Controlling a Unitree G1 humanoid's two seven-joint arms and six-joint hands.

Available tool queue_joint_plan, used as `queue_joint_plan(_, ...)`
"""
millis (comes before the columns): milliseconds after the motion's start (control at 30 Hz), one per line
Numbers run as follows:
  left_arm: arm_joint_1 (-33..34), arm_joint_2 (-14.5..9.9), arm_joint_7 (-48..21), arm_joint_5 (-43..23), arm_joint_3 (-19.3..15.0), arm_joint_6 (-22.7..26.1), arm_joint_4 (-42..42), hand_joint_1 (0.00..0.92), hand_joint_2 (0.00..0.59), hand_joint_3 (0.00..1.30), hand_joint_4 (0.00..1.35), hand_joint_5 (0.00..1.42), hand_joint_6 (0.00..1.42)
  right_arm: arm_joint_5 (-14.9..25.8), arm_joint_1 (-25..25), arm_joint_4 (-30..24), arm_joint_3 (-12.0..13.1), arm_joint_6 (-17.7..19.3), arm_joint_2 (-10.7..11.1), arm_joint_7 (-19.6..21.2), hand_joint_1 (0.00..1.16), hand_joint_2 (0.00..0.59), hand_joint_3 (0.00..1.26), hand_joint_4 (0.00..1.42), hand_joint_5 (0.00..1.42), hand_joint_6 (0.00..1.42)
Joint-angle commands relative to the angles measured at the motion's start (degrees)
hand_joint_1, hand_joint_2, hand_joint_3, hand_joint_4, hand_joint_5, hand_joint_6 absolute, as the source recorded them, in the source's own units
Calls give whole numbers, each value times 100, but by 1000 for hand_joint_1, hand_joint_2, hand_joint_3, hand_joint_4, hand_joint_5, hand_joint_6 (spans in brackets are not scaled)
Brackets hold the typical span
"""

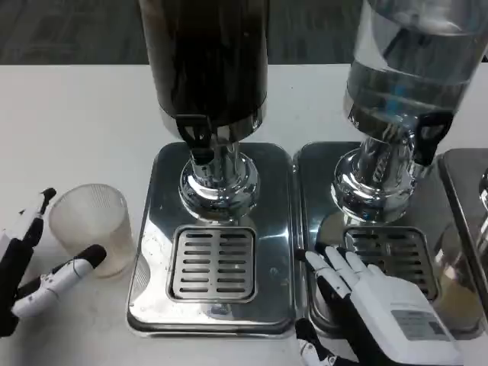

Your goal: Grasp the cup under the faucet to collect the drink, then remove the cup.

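The released left robot hand (34,267) should close squarely around the upright cup (91,227) on the worktop (76,122), while the released right robot hand (374,293) rests on the drip tray (366,252).

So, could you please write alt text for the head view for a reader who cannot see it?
A translucent plastic cup stands on the white table left of a dark drink dispenser, with the left hand open around it, its fingers near the cup. The right hand rests open on the drip tray of a clear dispenser beside it.
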State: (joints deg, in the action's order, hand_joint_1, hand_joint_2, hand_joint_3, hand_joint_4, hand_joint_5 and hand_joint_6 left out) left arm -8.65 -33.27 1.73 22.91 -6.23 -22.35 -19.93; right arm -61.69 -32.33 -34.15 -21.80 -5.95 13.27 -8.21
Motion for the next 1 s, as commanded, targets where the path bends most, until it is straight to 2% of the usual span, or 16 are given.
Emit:
queue_joint_plan(33, 221, -122, -45, 17, 143, -89, -263, 0, 46, 0, 0, 0, 23, 44, -4, -14, 17, -34, -11, -21, 549, 509, 76, 0, 0, 32)
queue_joint_plan(833, 1060, -292, 268, 447, 725, -40, -1171, 0, 39, 0, 0, 0, 20, 153, -17, 49, -8, -118, -89, -22, 521, 496, 86, 0, 0, 32)
queue_joint_plan(1000, 1113, -234, 620, 517, 760, -147, -1323, 0, 43, 0, 0, 0, 44, 160, -46, 23, -12, -130, -84, -63, 515, 493, 86, 0, 0, 34)
